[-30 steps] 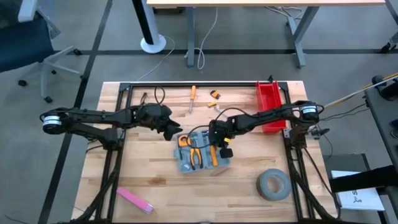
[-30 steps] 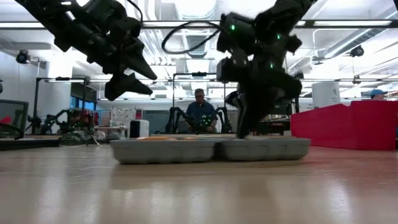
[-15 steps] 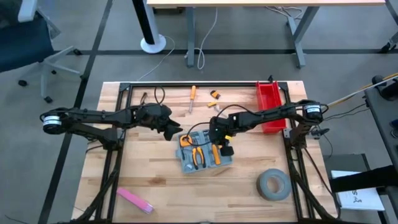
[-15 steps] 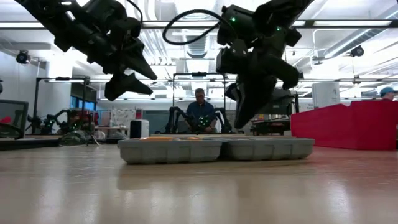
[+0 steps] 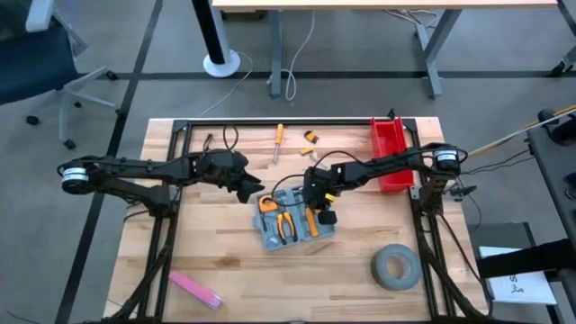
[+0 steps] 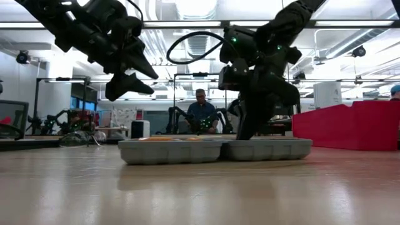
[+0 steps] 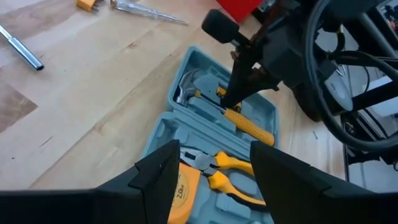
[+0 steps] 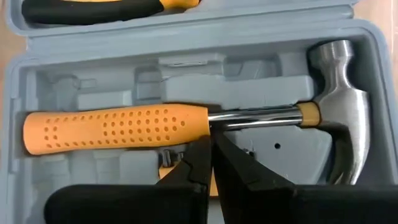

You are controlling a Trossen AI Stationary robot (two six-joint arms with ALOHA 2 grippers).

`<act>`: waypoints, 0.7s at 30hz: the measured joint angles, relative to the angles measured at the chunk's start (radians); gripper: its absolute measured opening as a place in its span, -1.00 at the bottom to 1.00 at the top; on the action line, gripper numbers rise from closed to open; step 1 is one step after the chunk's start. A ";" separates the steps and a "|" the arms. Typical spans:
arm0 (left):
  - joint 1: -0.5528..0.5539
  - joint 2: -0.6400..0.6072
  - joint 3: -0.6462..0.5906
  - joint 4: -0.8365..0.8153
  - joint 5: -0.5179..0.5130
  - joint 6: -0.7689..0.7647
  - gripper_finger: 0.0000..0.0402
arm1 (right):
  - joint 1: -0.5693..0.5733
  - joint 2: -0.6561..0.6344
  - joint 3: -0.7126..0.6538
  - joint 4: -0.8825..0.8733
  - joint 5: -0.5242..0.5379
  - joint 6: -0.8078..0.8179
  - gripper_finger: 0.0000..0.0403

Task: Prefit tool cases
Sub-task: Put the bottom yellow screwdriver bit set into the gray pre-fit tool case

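Both arms matte black, slim segmented links, each with a silver-white ring at the shoulder joint: left arm [image 5: 135, 168], right arm [image 5: 387, 166]. Black cable loops off the right arm's wrist [image 6: 187, 42], small green LEDs lit on that wrist housing [image 6: 236, 41]. Left gripper [image 7: 214, 163] fingers [image 7: 158, 171] are broad, black, angular wedges; right gripper [image 8: 211, 163] fingers [image 8: 239, 165] are black too and taper to narrow tips.

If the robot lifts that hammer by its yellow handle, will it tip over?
Probably yes. The hammer has a big metal head at one end, so that end likely drops. The dotted yellow grip looks rubbery, so it may not slip. It seems stiff, lying flat in the case.
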 joint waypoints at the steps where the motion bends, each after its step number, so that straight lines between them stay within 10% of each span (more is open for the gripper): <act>1: 0.000 0.000 0.000 0.001 0.000 0.000 0.01 | 0.000 -0.011 0.004 -0.005 0.004 0.001 -1.00; 21: 0.000 0.000 0.000 0.005 0.004 -0.004 0.01 | 0.000 -0.077 0.039 -0.110 0.027 0.001 -1.00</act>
